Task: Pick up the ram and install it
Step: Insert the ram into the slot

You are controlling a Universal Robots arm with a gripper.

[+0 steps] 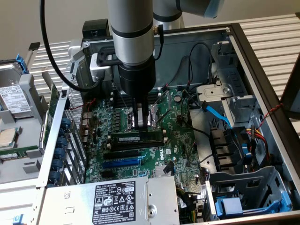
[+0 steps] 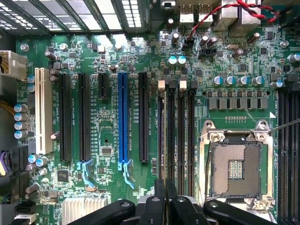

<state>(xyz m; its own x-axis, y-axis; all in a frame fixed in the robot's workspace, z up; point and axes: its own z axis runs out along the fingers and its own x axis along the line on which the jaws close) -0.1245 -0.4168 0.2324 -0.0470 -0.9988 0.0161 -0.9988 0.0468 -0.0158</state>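
Note:
The ram (image 1: 138, 139) is a long dark stick with a small white label. It is held on edge by my gripper just above the black memory slots on the green motherboard (image 1: 180, 145), just in front of the CPU socket (image 1: 152, 112). In the wrist view the ram (image 2: 163, 131) shows edge-on as a thin pale line over the slots, running in between the fingers. My gripper (image 1: 139, 124) hangs straight down over the middle of the ram, fingers closed on it, its thin edge showing between them. Its tips grip the stick at its top edge. The gripper (image 2: 165, 190) lines up with those slots.
Bare black memory slots (image 2: 185, 131) lie beside the ram, with the open CPU socket (image 2: 234, 166) past them. A long blue expansion slot (image 2: 123, 117) and black slots run parallel. The power supply (image 1: 115, 201), drive cage (image 1: 243, 197), blue cables (image 1: 218, 115) and case walls (image 1: 255, 70) hem the board in.

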